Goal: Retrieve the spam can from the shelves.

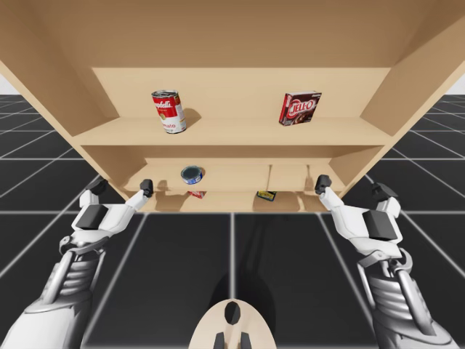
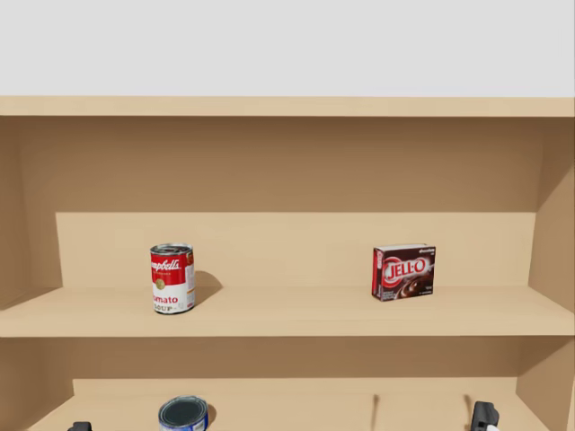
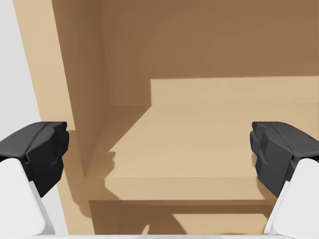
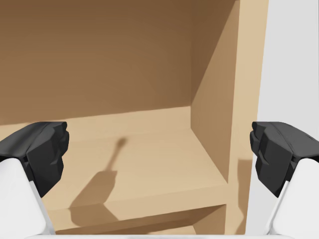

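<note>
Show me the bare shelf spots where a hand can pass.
Upper shelf: wide bare stretch between the red-and-white can and the dark red box, plus both outer ends. Lower shelf: bare from the blue can toward the box's side. Tightest around that blue can.

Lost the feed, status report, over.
Left gripper and right gripper open, empty, before the shelves. Likely spam can on a lower level, untouched. Round blue can above, not blocking.

Bright, even light. Red-and-white can (image 2: 172, 278) throws a short, soft shadow rightward and back: source near left. Shelves (image 2: 287, 321) dim toward upper recesses. Finger-shaped shadow on the board (image 4: 149, 164) ahead of the robot's right gripper (image 4: 159, 149). High view splays the side walls (image 1: 51, 80).
</note>
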### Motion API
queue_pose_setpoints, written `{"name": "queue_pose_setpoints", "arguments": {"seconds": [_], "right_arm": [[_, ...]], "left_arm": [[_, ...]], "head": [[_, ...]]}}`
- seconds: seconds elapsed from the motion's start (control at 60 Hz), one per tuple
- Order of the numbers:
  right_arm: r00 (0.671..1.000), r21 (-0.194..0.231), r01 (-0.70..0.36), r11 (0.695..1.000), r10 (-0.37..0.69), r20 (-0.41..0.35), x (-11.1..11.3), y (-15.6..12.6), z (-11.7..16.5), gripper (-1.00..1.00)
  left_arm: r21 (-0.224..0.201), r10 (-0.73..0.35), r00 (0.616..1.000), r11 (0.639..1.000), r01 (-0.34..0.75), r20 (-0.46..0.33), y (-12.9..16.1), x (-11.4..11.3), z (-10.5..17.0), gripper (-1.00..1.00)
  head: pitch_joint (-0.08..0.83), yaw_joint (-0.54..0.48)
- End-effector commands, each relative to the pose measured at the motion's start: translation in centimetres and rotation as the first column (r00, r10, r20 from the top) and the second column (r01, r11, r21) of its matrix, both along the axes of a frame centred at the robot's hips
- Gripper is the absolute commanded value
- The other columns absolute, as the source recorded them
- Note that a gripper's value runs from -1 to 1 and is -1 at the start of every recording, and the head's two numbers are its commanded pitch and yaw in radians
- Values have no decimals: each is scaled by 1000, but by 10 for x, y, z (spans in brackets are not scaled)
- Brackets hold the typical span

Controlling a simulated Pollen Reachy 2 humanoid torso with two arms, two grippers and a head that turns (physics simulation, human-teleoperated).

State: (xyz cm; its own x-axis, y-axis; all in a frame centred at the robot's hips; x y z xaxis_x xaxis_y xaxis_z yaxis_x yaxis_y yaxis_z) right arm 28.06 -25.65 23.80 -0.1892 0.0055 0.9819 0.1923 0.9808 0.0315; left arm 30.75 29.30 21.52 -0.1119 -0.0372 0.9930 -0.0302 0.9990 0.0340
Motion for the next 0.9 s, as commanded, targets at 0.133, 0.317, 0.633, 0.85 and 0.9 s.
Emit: {"name": "queue_pose_setpoints", "arguments": {"seconds": [0.133, 0.317, 0.633, 0.85, 0.9], "right_arm": [[1000, 36, -19, 999, 19, 10, -2, 8, -3, -1000], [1000, 1, -10, 1000, 10, 14, -2, 9, -3, -1000], [1000, -23, -25, 999, 25, 8, -3, 12, -6, -1000], [1000, -52, -23, 998, 24, 19, -5, 17, -7, -1000], [999, -56, -40, 998, 41, 4, -5, 19, -8, -1000]], "left_arm": [[-1, -2, 1000, 1000, 2, -3, 0, 0, 0, -1000], [2, -7, 1000, 1000, 7, -5, -1, 0, 0, -1000], [16, -28, 1000, 999, 28, -5, -3, 0, -1, -1000], [22, -42, 999, 999, 42, 0, -6, -2, 0, -1000], [22, -46, 999, 999, 46, 0, -7, -3, 0, -1000]], "head": [[28, -13], [152, -18], [427, -42], [543, -151], [566, -185]]}}
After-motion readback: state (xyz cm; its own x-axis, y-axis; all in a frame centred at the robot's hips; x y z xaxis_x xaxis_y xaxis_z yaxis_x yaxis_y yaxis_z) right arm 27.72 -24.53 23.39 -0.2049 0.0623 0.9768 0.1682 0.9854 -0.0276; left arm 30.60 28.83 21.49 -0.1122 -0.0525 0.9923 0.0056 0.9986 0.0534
